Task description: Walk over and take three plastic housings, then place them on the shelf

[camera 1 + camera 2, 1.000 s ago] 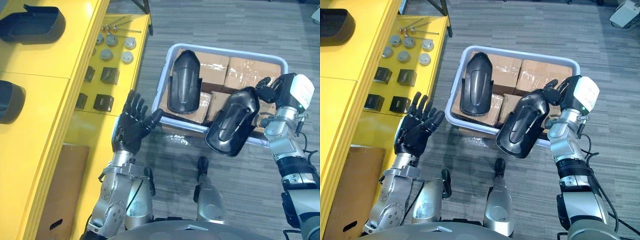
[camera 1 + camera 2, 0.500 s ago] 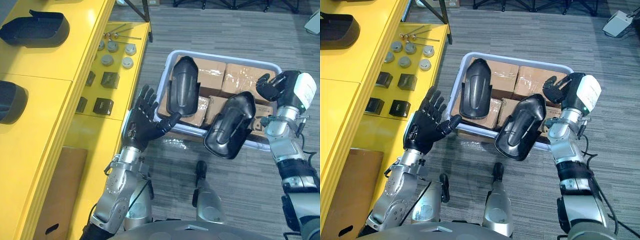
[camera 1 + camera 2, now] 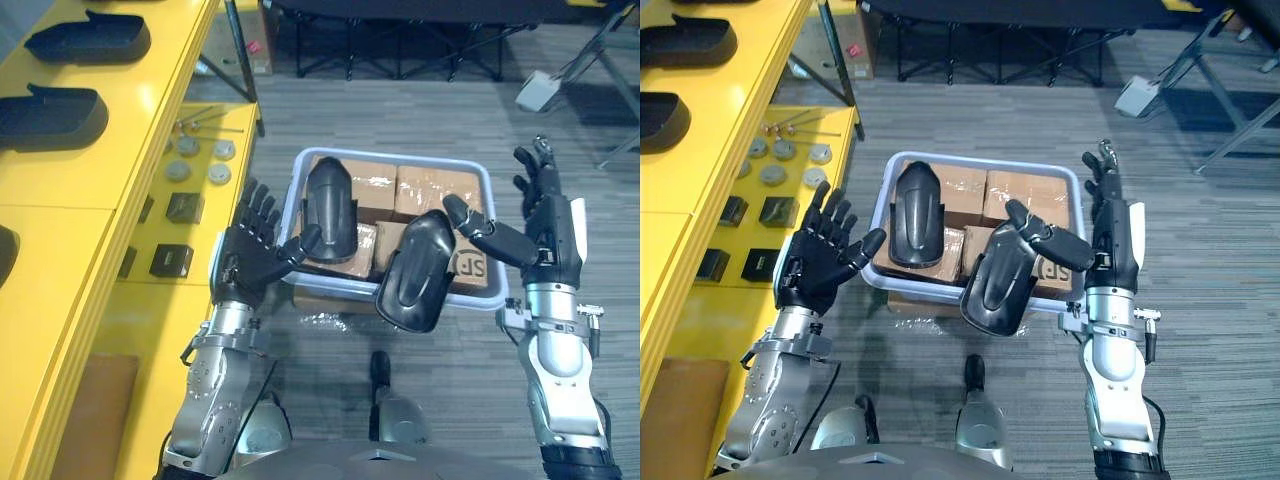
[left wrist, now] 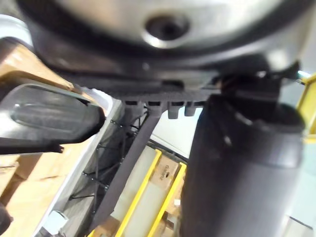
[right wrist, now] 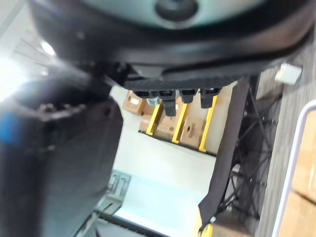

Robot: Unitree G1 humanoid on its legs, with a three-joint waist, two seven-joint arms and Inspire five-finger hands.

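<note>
Two housings sit at the bin [image 3: 400,158]. The far housing [image 3: 330,208] lies flat on the boxes [image 3: 430,190], just beyond our left hand's [image 3: 240,270] thumb, its long axis running away from us. The near housing [image 3: 415,272] tilts over the front rim, its upper end at our right hand's [image 3: 545,250] thumb. They do not touch. Both hands' fingers are straight and spread wide, holding nothing. The shelf [image 3: 60,175] lies beyond the left fingers, and open floor [image 3: 470,380] lies beneath the right.

I see tub [image 3: 400,156] rim walling in boxes [image 3: 435,188]; entry from above. At 6 o'clock housing [image 3: 415,272] overhangs rim, blocks that side. At 9 o'clock yellow shelf [image 3: 60,200] close; left hand [image 3: 245,262] fills narrow gap. At 3 o'clock carpet [image 3: 610,230] free.
</note>
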